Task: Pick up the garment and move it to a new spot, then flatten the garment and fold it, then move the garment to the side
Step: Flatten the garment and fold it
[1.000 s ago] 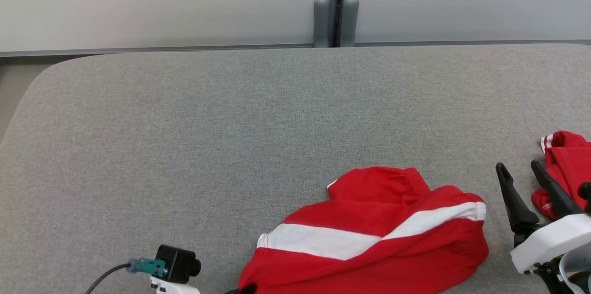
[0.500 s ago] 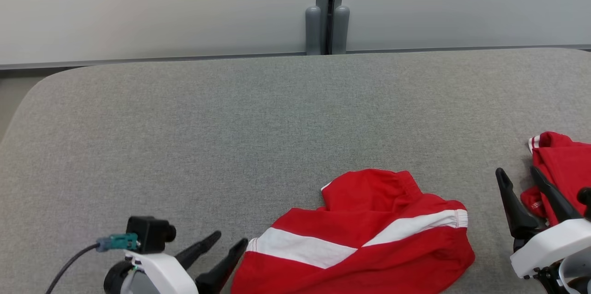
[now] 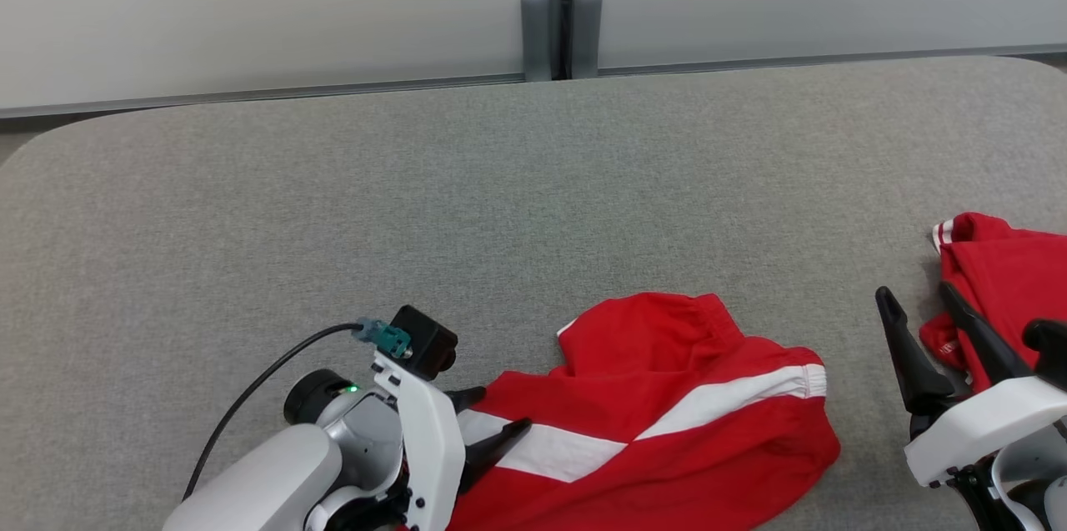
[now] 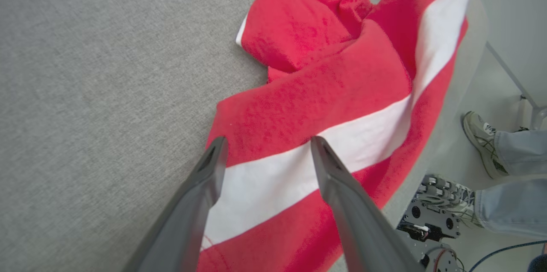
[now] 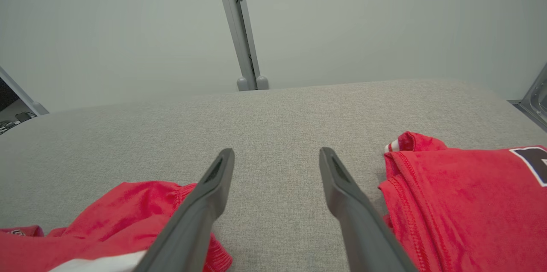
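Black-fingered and spread wide at the near left: left gripper, nothing held, tips straddling the white band at the near-left end of the garment; touching the cloth or just above it, cannot tell. Lies crumpled on the grey fabric table, close to the near edge and right of centre, red with one white stripe running left to right, a gathered waistband bunched at its far side. Looks light, limp and thin; likely to sag once lifted, to slide easily over the table's weave, and to bunch if pinched through several layers. Best taken at a hem or at the elastic waistband, where the doubled seam gives the fingers something firm, rather than mid-panel. Further right, right gripper, equally open and empty, pointing away over bare table between the garment and a second red garment, just beside that one's near-left fold. Beyond the near edge, in the left wrist view, a person's shoe on the floor.
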Motion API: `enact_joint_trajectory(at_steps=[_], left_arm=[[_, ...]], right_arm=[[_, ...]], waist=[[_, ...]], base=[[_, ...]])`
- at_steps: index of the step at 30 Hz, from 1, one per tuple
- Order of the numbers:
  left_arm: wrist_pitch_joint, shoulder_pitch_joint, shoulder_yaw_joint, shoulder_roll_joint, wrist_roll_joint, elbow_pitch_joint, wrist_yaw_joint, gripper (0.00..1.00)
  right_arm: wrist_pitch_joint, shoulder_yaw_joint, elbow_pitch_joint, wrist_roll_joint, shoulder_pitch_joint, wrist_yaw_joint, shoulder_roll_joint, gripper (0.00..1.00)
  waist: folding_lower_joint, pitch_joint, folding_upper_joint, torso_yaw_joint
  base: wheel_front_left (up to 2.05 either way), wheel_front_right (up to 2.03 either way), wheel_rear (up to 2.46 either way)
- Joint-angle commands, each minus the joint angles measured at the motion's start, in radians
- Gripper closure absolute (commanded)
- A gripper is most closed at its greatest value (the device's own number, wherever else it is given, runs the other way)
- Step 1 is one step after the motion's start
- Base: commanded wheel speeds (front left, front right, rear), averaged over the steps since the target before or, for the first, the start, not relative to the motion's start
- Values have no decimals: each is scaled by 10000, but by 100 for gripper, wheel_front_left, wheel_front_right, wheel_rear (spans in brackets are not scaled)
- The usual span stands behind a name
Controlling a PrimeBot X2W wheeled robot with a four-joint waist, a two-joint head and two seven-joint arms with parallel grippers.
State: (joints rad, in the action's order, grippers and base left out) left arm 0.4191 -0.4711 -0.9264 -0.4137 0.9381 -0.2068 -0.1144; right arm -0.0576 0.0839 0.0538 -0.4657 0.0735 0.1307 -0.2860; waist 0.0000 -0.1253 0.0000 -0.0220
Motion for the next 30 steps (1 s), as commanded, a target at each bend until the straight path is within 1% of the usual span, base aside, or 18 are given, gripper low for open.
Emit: enact_joint_trajectory(at_steps=[1,3,5,6,8,11,12,16,21,24,30], left_arm=[[118,-355,-149,74,-141,-287,-73,0],[299,-741,-488,179,-407,-775,-101,0],[455,-904,-825,375,-341,-1139,-156,0],[512,-969,-935,460,-215,-1223,-174,9],[235,-1162,-979,492,-158,-1337,-172,100],[-380,-1185,-825,483,-103,-1533,-157,100],[-380,-1185,-825,483,-103,-1533,-157,100],[-1221,-1067,-384,421,-13,-1775,-101,100],[-1564,-920,-367,327,-33,-1871,-114,100],[-1821,-914,-177,235,-104,-2006,151,100],[-2847,-749,652,-80,92,-2209,816,100]], right_arm=[[3,37,41,6,109,2,-29,0],[27,81,84,-26,189,2,-33,0],[62,118,133,-37,231,2,-34,0],[87,130,154,-46,236,2,-36,0],[125,99,204,-69,240,2,-35,0],[189,52,245,-77,198,2,-47,0],[189,52,245,-77,198,2,-47,0],[235,-56,316,-24,137,2,-30,0],[198,-7,283,4,183,2,-59,0],[202,-30,255,17,222,2,-66,0],[252,-91,221,72,203,2,-111,0]], waist=[[0,-131,0,-176],[0,-225,0,-319],[0,-293,0,-436],[0,-315,0,-479],[0,-350,0,-529],[0,-347,0,-526],[0,-347,0,-526],[0,-265,0,-361],[0,-216,0,-99],[0,-206,0,-32],[0,-260,0,27]], base=[[0,0,0],[0,0,0],[0,0,0],[0,0,0],[0,0,0],[0,0,0],[0,0,0],[0,0,0],[0,0,0],[0,0,0],[0,0,0]])
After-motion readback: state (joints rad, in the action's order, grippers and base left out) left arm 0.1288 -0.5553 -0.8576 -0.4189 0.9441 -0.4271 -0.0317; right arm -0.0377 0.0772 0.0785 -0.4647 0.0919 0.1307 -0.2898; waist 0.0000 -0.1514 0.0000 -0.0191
